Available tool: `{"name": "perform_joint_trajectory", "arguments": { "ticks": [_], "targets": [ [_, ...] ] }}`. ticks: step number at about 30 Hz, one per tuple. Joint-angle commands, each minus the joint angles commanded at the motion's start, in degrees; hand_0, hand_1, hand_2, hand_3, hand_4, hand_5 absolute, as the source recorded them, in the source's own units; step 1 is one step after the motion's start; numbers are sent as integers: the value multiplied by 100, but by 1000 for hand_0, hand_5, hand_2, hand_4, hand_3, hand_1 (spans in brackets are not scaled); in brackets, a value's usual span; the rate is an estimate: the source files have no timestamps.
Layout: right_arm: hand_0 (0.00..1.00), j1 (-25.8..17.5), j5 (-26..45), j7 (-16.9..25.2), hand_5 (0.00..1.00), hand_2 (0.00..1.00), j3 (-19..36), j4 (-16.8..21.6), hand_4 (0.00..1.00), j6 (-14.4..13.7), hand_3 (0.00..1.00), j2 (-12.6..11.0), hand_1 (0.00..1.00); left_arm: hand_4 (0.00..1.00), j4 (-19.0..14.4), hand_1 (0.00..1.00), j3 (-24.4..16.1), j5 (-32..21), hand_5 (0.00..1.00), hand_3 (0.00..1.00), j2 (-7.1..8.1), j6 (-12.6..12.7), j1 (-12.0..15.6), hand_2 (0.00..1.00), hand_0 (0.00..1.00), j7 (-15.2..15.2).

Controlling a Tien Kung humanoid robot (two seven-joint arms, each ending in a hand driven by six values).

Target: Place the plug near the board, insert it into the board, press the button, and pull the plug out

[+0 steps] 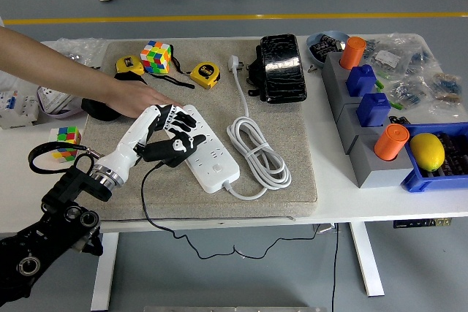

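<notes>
While the left hand (pixel 170 137) clamps one black plug (pixel 164 154) beside one white board (pixel 207 153) — person's hand (pixel 139 98) steadying it, two tape measures (pixel 204 75).

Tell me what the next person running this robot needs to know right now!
Left robot hand: lying over the near left end of the white power strip, fingers around a black plug. Right robot hand: not in view.
A person's hand rests on the mat at the strip's far left end.
The strip's own white cable lies coiled beside it, its white plug loose at the mat's far edge.
Done: plug brought to the strip. Whether it is seated cannot be told.
Left: insert if needed, press the button, pull the plug out.
</notes>
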Motion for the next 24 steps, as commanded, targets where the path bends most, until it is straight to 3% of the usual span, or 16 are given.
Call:
{"name": "perform_joint_trajectory", "arguments": {
  "ticks": [2,3,8,9,14,15,17,20,21,24],
  "targets": [
    [488,-9,-6,0,340,524,2,3,814,-1,506,-2,537,948,-52,503,-21,43,364,503,5,-15,14,521,402,27],
    [488,-9,-8,0,340,524,2,3,814,0,506,-3,537,949,-80,339,-34,63,366,534,8,-27,17,397,263,44],
    [488,-10,-19,-3,340,524,22,4,814,2,506,12,537,949,-472,339,-184,544,366,534,58,-497,44,397,263,613],
    [487,-9,-20,-3,340,524,28,3,814,1,507,17,537,861,-611,48,-219,734,169,649,76,-658,43,194,83,806],
    [487,-11,-19,-4,340,524,40,2,814,5,507,29,537,861,-1121,48,-297,1218,169,649,127,-1500,34,194,83,1745],
    [490,-12,-24,-4,340,523,41,3,814,6,507,29,537,628,-1193,59,-304,1259,2,791,132,-1675,30,168,54,1932],
    [490,-12,-23,-3,340,523,45,3,814,5,507,29,537,628,-1341,59,-276,1343,2,791,145,-2067,7,168,54,2319],
    [490,-14,-23,-4,340,523,46,3,814,6,507,29,537,628,-1353,59,-172,1327,2,791,154,-2439,-35,168,54,2569],
    [488,-14,-22,-4,340,523,44,2,814,6,507,29,537,788,-1332,66,-128,1357,2,832,152,-2480,-47,164,51,2598],
    [488,-10,-32,-2,340,523,52,6,814,6,507,30,537,788,-1275,66,-29,1482,2,832,147,-2500,-57,164,51,2627]
  ]
}}
